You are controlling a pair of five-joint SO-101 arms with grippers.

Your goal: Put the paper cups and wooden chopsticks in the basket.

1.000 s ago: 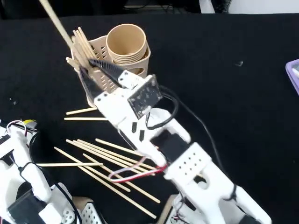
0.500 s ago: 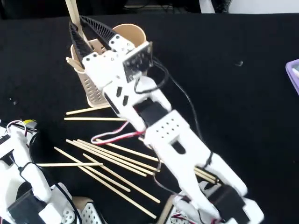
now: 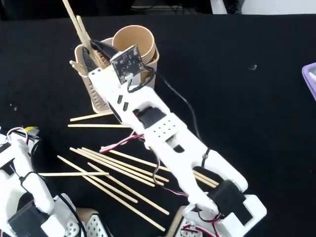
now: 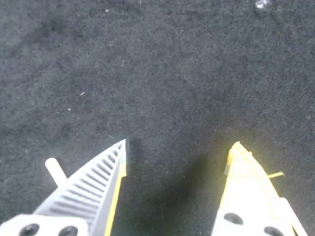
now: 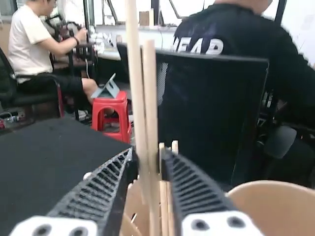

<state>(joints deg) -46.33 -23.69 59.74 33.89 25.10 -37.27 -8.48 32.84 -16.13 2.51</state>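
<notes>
The place looks like a shared robotics lab or office workroom. The table (image 3: 256, 113) is draped in black cloth, and behind it stand a black office chair (image 5: 211, 113), a red plastic stool (image 5: 110, 115) and a cluttered desk (image 5: 106, 48).

Surface: my table (image 3: 256, 123) is draped in plain black cloth | Edge: a purple container's corner (image 3: 310, 79) sits at the table's right side in the high view | Behind: a red stool (image 5: 112, 117) stands near a black chair back (image 5: 211, 113) | Light: bright window panes (image 5: 172, 7) glow beyond them
</notes>
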